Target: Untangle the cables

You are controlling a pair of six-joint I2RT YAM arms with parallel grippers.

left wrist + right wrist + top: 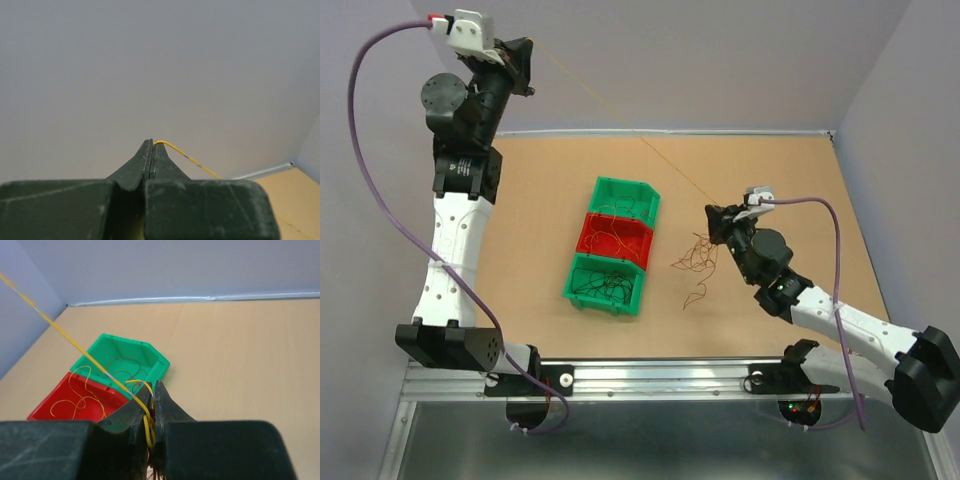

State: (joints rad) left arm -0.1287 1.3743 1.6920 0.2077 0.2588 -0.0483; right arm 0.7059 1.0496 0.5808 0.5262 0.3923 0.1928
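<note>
Sorting looks partly done: three bins sit mid-table, the far green bin (632,197) and near green bin (607,282) holding dark wires, the red bin (616,238) between them holding orange-yellow ones. A loose tangle (696,262) of reddish-brown cables remains on the table just right of the bins, so several strands are left. One yellow cable (620,120) stretches taut between the arms. The left gripper (151,146), raised high toward the far-left corner, has its jaws clenched on one end; the right gripper (153,390), low over the tangle, grasps yellow wire in nearly closed jaws.
</note>
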